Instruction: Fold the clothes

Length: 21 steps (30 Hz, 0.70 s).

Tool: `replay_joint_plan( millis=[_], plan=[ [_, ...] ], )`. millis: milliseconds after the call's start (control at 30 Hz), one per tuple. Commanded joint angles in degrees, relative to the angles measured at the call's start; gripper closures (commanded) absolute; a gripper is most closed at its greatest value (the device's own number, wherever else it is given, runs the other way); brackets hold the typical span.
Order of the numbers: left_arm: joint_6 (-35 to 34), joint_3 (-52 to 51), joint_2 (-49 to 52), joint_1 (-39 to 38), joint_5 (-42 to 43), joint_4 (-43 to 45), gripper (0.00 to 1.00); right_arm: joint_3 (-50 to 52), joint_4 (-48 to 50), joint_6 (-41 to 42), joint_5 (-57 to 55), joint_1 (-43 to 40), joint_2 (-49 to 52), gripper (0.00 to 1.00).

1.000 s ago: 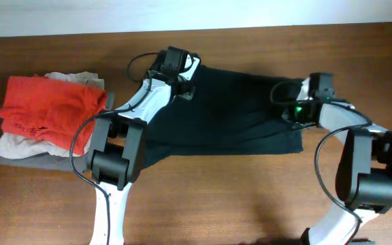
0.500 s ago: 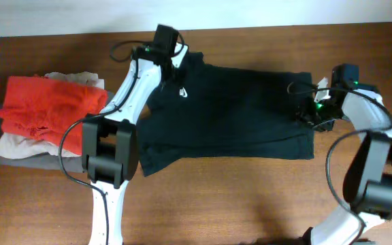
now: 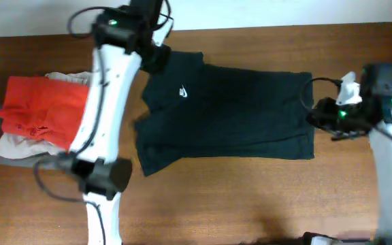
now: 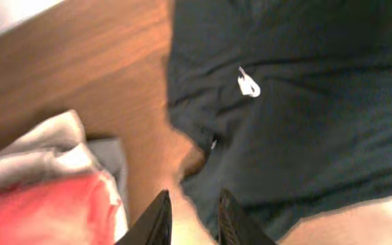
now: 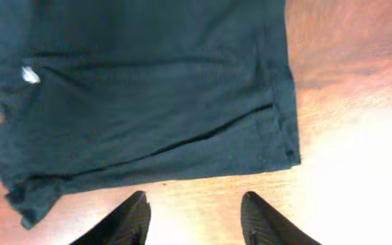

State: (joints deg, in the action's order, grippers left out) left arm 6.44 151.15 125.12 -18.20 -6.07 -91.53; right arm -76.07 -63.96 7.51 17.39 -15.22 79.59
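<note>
Lying spread on the wooden table [image 3: 250, 204], the black T-shirt [image 3: 230, 112] was held by neither gripper

The T-shirt lay flat at the table centre with its white logo [image 3: 182, 90] facing up, collar end toward the left arm and hem toward the right arm. The left gripper [image 4: 192, 218] hung above the collar-side edge, its jaws set a narrow gap apart and empty. The right gripper [image 5: 194, 218] stood over bare table just beside the hem, its jaws wide apart and empty. A red folded garment [image 3: 46, 109] sat on a beige garment [image 3: 73, 77] and a grey garment [image 3: 19, 160] at the table's left end, apart from the T-shirt
</note>
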Motion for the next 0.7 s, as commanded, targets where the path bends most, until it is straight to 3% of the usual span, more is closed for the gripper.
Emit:
replay_joint_plan(
  millis=[0,167,433,500,567,667],
  plan=[
    [-0.68,1.90,-9.35,0.00,-1.77,-4.28,0.77,-1.09,-1.66,0.85,-1.60,0.26,-9.57,0.46],
    [-2.62,-0.61,-17.14,-0.02,1.09,-5.18,0.77,-0.52,-6.88,5.07,-5.01,0.24,-14.58,0.38],
    [-3.61,-23.54,-22.75,-0.07,3.15,-3.17,0.77,9.60,-6.01,14.10,-5.84,0.20,-9.86,0.36],
    [-3.41,-33.03,-22.75,-0.04,4.31,2.73,0.77,12.15,-3.30,15.67,-5.84,0.20,-7.02,0.37],
    [-0.44,-44.96,-22.71,0.00,8.55,14.56,0.75,13.57,-0.81,17.86,-5.81,0.20,-2.67,0.37],
    [1.42,-57.88,-22.34,0.00,12.81,29.83,0.65,13.60,1.57,18.53,-5.38,0.20,3.63,0.37]
  ],
)
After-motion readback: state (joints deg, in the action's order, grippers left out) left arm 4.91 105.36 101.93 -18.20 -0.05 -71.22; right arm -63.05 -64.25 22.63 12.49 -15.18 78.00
